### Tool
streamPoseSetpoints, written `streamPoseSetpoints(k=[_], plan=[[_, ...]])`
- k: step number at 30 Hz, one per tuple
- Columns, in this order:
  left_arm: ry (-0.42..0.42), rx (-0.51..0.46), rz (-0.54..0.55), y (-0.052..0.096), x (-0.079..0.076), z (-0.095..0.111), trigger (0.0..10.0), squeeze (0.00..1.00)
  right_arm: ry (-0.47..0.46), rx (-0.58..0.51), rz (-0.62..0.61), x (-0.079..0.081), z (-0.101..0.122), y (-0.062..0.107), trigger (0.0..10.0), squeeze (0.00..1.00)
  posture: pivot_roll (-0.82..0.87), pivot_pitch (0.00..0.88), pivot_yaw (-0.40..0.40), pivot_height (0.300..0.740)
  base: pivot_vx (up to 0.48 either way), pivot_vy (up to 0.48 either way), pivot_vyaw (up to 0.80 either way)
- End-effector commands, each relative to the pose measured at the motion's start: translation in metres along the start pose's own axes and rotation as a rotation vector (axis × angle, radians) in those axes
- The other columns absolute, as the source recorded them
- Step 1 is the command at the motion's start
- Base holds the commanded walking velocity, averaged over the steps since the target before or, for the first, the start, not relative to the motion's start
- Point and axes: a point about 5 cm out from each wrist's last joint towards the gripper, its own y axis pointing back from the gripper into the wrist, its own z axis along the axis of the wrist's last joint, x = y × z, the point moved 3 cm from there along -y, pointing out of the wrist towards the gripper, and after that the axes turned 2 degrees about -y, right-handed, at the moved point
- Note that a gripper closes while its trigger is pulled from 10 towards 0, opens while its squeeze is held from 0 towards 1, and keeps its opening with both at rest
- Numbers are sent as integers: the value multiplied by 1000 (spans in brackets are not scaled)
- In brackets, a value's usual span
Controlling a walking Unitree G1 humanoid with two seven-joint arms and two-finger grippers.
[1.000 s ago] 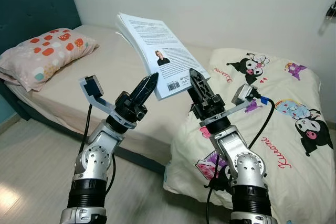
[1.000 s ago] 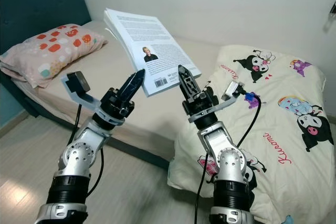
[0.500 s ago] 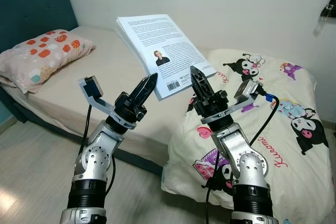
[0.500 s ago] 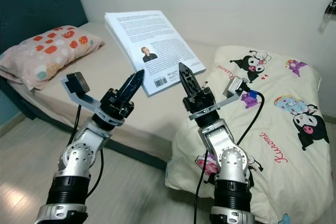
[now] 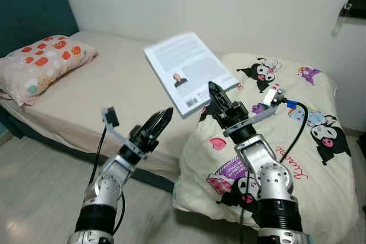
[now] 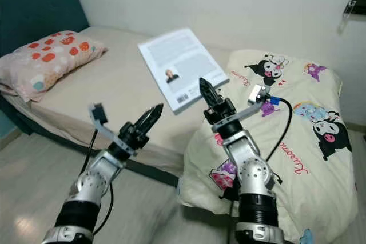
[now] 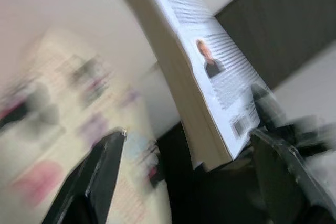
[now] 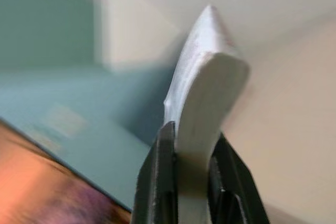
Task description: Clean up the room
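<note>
**Operator:** Where is the book, and what has hold of it?

**Observer:** Your paperback book [image 5: 189, 71] sits at the upper centre of the left eye view, held up in the air over the bed and tilted, its white back cover facing you with blocks of text, a small portrait and a barcode near the lower corner. Your right gripper [image 5: 214, 94] has that lower corner pinched. In the right wrist view the two black fingers [image 8: 163, 174] are clamped on either side of the thick block of pale pages, which bulges and curves above them.

**Operator:** And the left one?

**Observer:** Your left gripper [image 5: 158, 125] is at lower centre-left of the left eye view, below the book and apart from it. Its long, tapered black fingers are spread, grasping nothing. The left wrist view is blurred, but you can make out the book's page edge and cover between the two dark fingers [image 7: 100, 174].

**Operator:** What lies around it?

**Observer:** The bed [image 5: 108, 84] has a smooth beige sheet and a teal padded headboard [image 5: 34, 1] at upper left. A soft pink pillow [image 5: 40, 64] with red and orange patches lies beneath the headboard. On the right, a cream quilt [image 5: 297, 141], puffy and rumpled, printed with cartoon figures, hangs over the bed's edge toward the pale wood-look floor [image 5: 34, 192].
</note>
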Motion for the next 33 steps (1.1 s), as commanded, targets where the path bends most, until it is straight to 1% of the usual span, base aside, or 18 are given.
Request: streamPoseSetpoints(k=[1,2,3,4,5,6,7,8,9,10,12,14,16,18,20,21,24,33], plan=[[-8,41,144,23,25,-10,10000,1000,98,79,-124,-22,-16,6,0,0,-189,87,-33,740,0,0,0],[-29,86,322,43,48,-19,10000,1000,224,167,-208,-42,-28,17,0,0,-185,86,-34,740,0,0,0],[-29,86,322,43,48,-19,10000,1000,224,167,-208,-42,-28,17,0,0,-185,86,-34,740,0,0,0],[-63,157,552,70,73,-28,10000,1000,307,220,-297,-63,-36,30,0,0,-184,89,-34,740,0,0,0],[-89,222,730,96,90,-36,10000,1000,390,293,-362,-78,-44,43,0,0,-184,88,-34,740,0,0,0],[-89,222,730,96,90,-36,10000,1000,390,293,-362,-78,-44,43,0,0,-184,88,-34,740,0,0,0],[-107,286,856,118,100,-43,10000,1000,465,362,-416,-91,-51,55,2471,0,-185,87,-34,740,0,0,0],[-115,338,940,140,105,-51,10000,0,567,468,-474,-107,-63,72,10000,0,-185,87,-33,740,0,0,775],[-129,399,999,159,107,-61,10000,0,634,550,-524,-120,-72,89,10000,0,-182,88,-33,740,0,0,775],[-129,399,999,159,107,-61,10000,0,634,550,-524,-120,-72,89,10000,0,-182,88,-33,740,0,0,775],[-142,475,1067,183,108,-74,10000,0,692,638,-582,-135,-81,113,10000,0,-177,87,-34,740,0,0,772],[-142,475,1067,183,108,-74,10000,0,692,638,-582,-135,-81,113,10000,0,-177,87,-34,740,0,0,769],[-155,571,1136,208,106,-90,10000,0,719,678,-599,-142,-88,126,10000,0,-184,85,-31,740,0,0,772],[-155,571,1136,208,106,-90,10000,0,719,678,-599,-142,-88,126,10000,0,-184,85,-31,740,0,0,775],[-162,648,1194,228,103,-103,10000,0,746,670,-573,-142,-92,124,10000,0,-196,81,-27,740,0,0,775],[-164,665,1204,233,101,-106,10000,0,756,661,-558,-140,-92,121,10000,0,-197,82,-26,740,0,0,775],[-167,700,1216,239,100,-110,10000,0,788,636,-511,-134,-91,111,10000,0,-197,82,-24,740,320,0,775],[-180,721,1193,236,99,-113,10000,0,866,574,-420,-121,-87,89,10000,0,-195,69,-24,740,480,0,775]])
